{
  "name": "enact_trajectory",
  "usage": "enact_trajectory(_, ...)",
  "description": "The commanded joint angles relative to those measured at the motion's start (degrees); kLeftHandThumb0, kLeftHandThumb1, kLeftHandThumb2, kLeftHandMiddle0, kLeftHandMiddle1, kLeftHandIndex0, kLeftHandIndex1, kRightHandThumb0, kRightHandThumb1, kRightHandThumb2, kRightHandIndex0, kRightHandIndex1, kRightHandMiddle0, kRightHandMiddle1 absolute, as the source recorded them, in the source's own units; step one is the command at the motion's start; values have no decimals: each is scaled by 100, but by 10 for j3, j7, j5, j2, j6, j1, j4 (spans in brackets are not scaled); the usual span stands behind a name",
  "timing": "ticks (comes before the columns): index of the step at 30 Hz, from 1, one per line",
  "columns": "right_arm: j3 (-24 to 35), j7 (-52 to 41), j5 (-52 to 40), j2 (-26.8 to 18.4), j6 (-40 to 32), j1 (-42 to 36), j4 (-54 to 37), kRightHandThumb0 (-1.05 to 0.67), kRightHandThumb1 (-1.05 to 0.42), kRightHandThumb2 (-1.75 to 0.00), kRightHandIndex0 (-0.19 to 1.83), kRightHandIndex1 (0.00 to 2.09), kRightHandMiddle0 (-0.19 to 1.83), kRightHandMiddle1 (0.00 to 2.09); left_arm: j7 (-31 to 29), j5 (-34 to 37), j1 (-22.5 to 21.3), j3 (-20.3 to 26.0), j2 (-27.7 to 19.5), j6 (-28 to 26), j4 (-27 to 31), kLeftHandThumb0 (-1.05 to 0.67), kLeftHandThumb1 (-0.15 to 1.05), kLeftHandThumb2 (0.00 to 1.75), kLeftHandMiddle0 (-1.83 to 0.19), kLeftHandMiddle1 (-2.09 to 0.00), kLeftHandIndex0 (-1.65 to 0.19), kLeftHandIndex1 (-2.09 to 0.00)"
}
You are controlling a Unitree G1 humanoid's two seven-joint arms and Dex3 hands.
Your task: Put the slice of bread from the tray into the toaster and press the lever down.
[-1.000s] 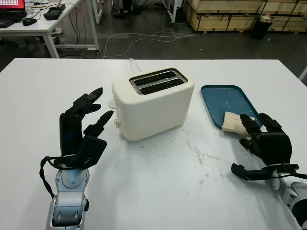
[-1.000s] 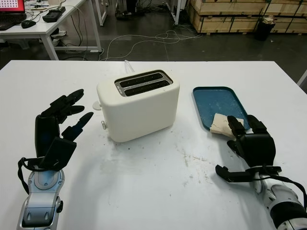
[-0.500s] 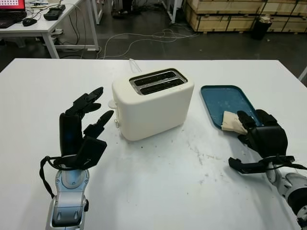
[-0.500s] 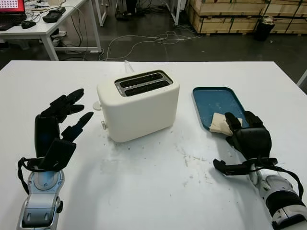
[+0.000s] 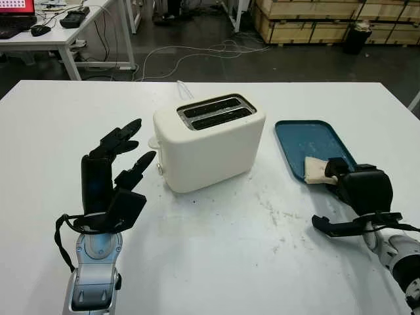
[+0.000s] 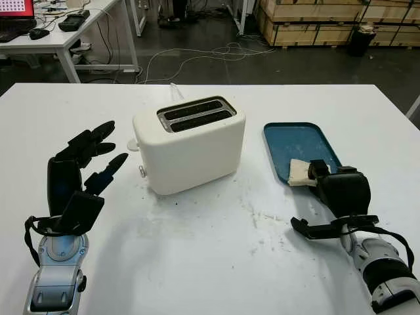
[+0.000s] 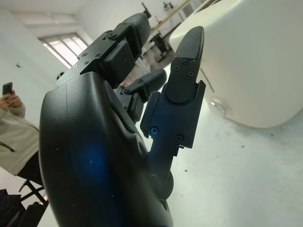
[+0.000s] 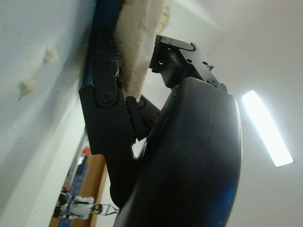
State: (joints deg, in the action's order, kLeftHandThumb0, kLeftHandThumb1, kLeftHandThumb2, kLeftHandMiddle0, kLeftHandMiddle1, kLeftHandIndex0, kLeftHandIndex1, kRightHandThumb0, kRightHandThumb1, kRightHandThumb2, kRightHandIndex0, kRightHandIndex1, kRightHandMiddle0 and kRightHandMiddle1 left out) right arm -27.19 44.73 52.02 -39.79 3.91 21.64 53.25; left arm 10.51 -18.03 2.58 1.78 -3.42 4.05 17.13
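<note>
The white two-slot toaster point(image 5: 210, 141) stands mid-table, its lever point(image 5: 153, 141) on the left end, up. To its right lies a blue tray point(image 5: 305, 134) with the slice of bread point(image 5: 315, 169) at its near end. My right hand point(image 5: 336, 173) sits at that end, fingers curled down over the bread's near edge, thumb point(image 5: 325, 225) low beside the tray. The right wrist view shows the bread point(image 8: 139, 42) between the hand's fingers, one of them between it and the tray. The bread still lies on the tray. My left hand point(image 5: 131, 147) is raised, open, left of the toaster.
A white cable point(image 5: 182, 87) runs off the table's far edge behind the toaster. Crumbs and scuffs dot the table in front of it. A desk point(image 5: 59, 33) and wooden crates point(image 5: 315, 20) stand beyond. A person point(image 7: 12, 127) holding a phone appears in the left wrist view.
My right hand's fingers, stretched out over the bread a second ago, have curled down onto its near edge, and the hand has shifted slightly forward. The left hand has not moved.
</note>
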Motion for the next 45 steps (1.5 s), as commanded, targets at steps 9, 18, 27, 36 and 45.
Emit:
enact_trajectory(9, -25, 25, 10, 4, 3, -22, 24, -55, -92, -41, 120, 175, 56, 175, 4, -1, 6, 1, -1, 9, -6, -43, 92, 9, -45, -89, -74, -3)
enact_trajectory(18, 23, -62, -73, -17, 102, -15, -15, -63, -92, -52, 111, 175, 49, 175, 7, -7, 6, 0, -3, 9, -6, -43, 92, 8, -46, -89, -75, -3)
enact_trajectory(27, 110, -218, -167, -66, 195, -5, -116, -65, -92, -66, 89, 175, 48, 175, 8, -6, 5, -1, -2, 6, -6, -43, 92, 8, -46, -88, -75, -3)
enact_trajectory(36, 199, -285, -188, -107, 205, 39, -258, -67, -92, -72, 66, 175, 33, 175, 10, -4, 6, -1, 1, 9, -9, -43, 92, 8, -47, -88, -75, -3)
enact_trajectory(45, 210, -384, -217, -96, 243, 125, -229, -64, -92, -60, 66, 175, 43, 166, 12, -4, 7, -2, 2, 11, -9, -41, 92, 8, -46, -88, -75, -3)
